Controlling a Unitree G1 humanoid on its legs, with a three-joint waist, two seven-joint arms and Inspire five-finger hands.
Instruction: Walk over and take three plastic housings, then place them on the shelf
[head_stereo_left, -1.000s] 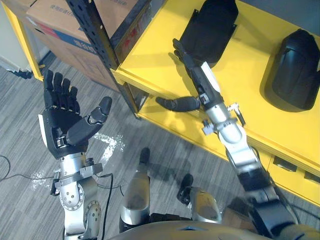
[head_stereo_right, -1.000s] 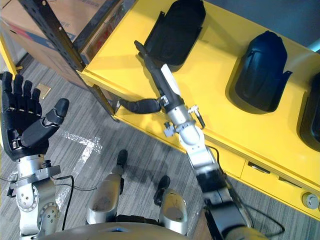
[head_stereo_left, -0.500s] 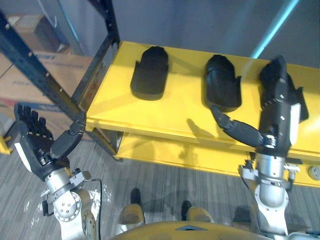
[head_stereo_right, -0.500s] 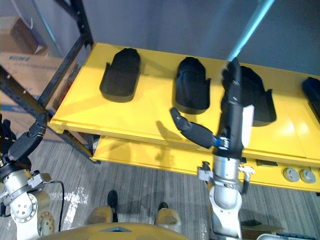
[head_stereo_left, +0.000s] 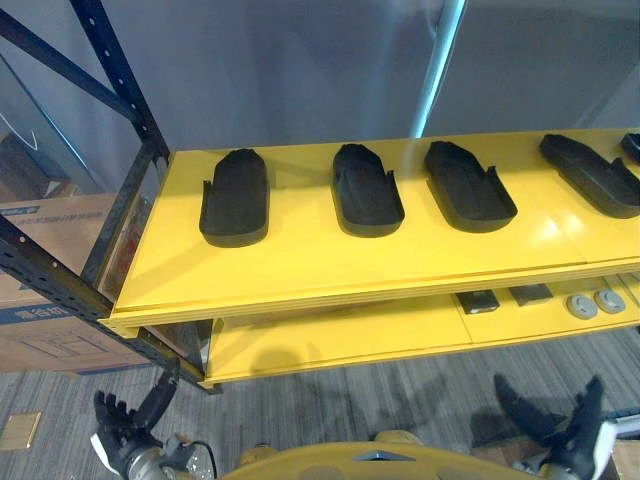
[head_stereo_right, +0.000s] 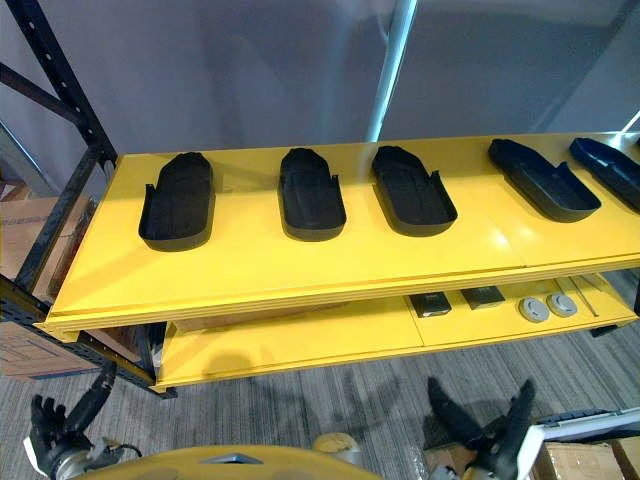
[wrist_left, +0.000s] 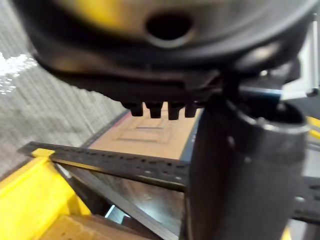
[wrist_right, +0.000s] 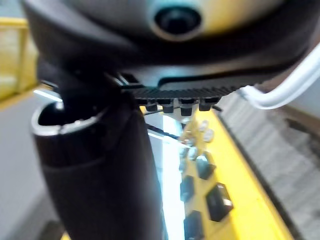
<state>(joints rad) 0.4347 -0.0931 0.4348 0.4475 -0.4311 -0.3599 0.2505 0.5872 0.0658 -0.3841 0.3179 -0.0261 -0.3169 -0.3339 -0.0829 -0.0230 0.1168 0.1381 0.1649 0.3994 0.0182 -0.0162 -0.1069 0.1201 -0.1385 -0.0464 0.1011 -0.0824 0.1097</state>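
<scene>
On the shelf (head_stereo_left: 300, 265), housings (head_stereo_left: 367, 190) lie in a row; placing looks done.
Below its front edge the left hand (head_stereo_left: 118, 440) and right hand (head_stereo_left: 558, 440) hang empty, fingers spread; next, likely only stepping back.

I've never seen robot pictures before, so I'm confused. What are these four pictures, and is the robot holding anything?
This is a walking robot with two dark hands. The two wide pictures come from cameras in its head, like eyes, looking down at a yellow shelf. A row of black plastic housings lies on it. Low down you can see the left hand and the right hand. Both are open and hold nothing. The two close-up pictures come from a camera on each wrist, looking along that hand from very near, so the dark hand looks huge.
</scene>
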